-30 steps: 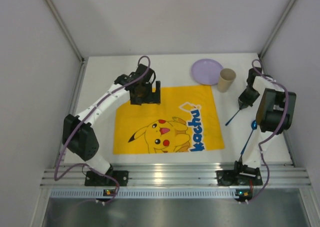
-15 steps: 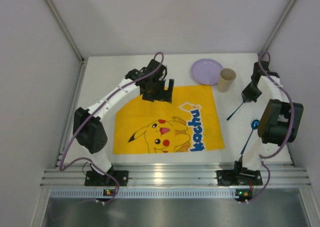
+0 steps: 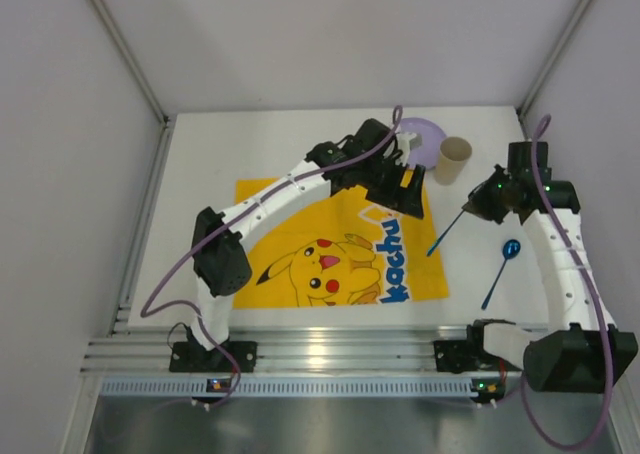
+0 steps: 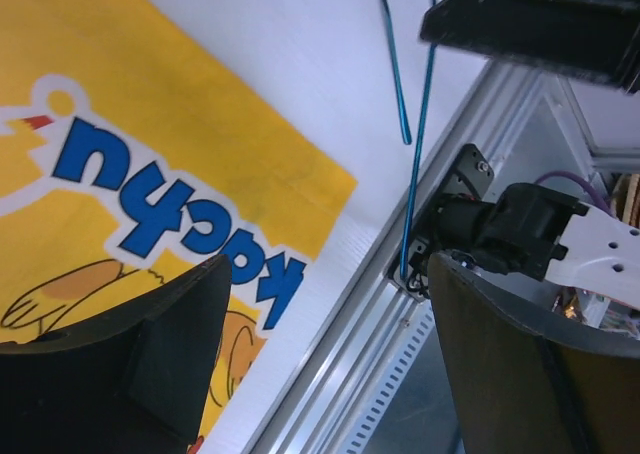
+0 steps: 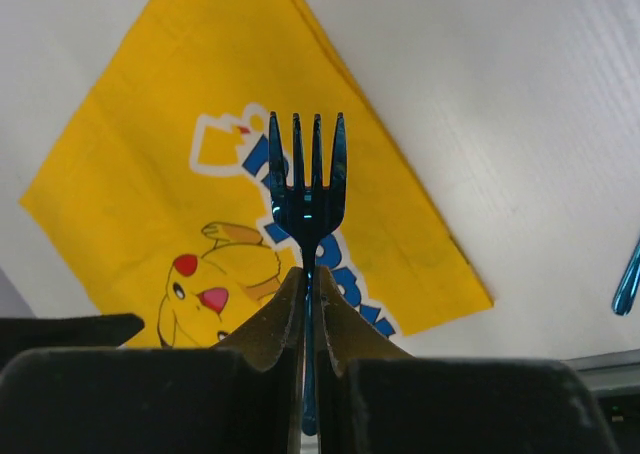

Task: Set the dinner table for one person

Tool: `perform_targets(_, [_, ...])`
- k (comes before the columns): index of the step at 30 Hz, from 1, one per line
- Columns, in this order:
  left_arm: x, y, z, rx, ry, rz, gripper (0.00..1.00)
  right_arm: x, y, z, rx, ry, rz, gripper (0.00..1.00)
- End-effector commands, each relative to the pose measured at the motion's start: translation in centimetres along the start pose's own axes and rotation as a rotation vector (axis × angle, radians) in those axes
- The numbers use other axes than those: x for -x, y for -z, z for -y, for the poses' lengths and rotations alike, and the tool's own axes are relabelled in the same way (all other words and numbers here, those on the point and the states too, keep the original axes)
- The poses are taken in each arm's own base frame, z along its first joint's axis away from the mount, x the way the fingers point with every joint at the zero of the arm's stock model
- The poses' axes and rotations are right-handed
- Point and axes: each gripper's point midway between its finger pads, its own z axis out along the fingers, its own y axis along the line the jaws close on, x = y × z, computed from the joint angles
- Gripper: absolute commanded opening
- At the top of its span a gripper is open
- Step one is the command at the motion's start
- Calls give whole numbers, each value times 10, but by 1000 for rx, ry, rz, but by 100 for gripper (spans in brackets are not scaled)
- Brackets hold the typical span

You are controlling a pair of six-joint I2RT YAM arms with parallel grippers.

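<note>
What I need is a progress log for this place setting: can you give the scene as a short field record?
left tool: open, over far right corner of mat
right tool: shut on fork, handle toward mat
spoon: lying on table, right of mat
plate: on table beyond mat, partly hidden
cup: upright, right of plate
mat: flat, no tableware on it

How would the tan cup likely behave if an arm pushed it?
The cup stands upright, taller than wide, so a high push would probably tip it. It looks like thin paper, so likely light and easily crushed. Tipped, its round wall may roll.
</note>
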Motion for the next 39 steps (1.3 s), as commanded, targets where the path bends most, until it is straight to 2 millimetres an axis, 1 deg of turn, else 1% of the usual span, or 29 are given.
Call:
perform_targets(1, [12,-9,46,-163,-55,33,84,-24,17,-20,119,-30,-62,0])
perform_targets(7, [-4,-30,69,-213,-66,-2,79,-23,28,-29,168,-10,-62,0])
perform_targets(11, [-12,-38,73,-225,-64,-23,71,-26,29,-34,192,-11,-84,0])
perform_targets(12, [-12,-40,73,-226,-61,-24,64,-26,29,-34,195,-12,-88,0])
perform_targets(14, [-13,-41,74,-235,-59,-26,55,-26,29,-36,203,-9,-91,0])
perform_targets(15, [-12,-42,75,-237,-55,-26,47,-26,30,-37,205,-8,-93,0])
perform_targets(16, [-13,-43,75,-241,-56,-28,27,-26,29,-37,206,-8,-98,0])
perform_targets(17, [-12,-43,75,-243,-54,-26,17,-26,29,-38,210,-9,-99,0])
perform_targets(18, [-12,-44,75,-243,-48,-27,0,-26,29,-39,213,-9,-100,0])
perform_targets(19, [-12,-44,75,-241,-47,-24,0,-33,30,-44,229,13,-117,0])
perform_targets(23, [-12,-42,72,-226,-42,-16,0,-33,30,-51,260,21,-128,0])
perform_targets(24, [-11,-42,70,-211,-43,-7,0,-32,30,-55,281,28,-126,0])
perform_targets(26, [-16,-41,64,-193,-42,-16,0,-31,30,-60,302,28,-128,2])
perform_targets(27, [-19,-41,61,-178,-39,-19,0,-29,29,-62,305,28,-125,18])
perform_targets(29, [-24,-37,55,-154,-36,-22,0,-25,32,-66,320,34,-122,60])
perform_targets(30, [-30,-37,47,-131,-24,-31,0,-25,31,-68,324,39,-126,99])
perform_targets(32, [-27,-26,41,-96,-22,1,0,-20,34,-73,332,53,-115,100])
perform_targets(33, [-34,-25,26,-63,0,-11,0,-18,36,-75,337,61,-109,100])
perform_targets(34, [-34,-21,18,-37,12,0,0,-17,37,-75,338,65,-105,100])
perform_targets(35, [-30,-8,16,-29,23,24,0,-15,39,-76,338,66,-98,100])
perform_targets(36, [-39,-4,-8,16,63,11,0,-13,43,-76,341,72,-84,100])
perform_targets(38, [-41,12,-31,62,113,35,0,-12,45,-75,340,78,-74,100])
perform_targets(39, [-47,32,-57,105,164,56,0,-13,47,-73,335,80,-70,100])
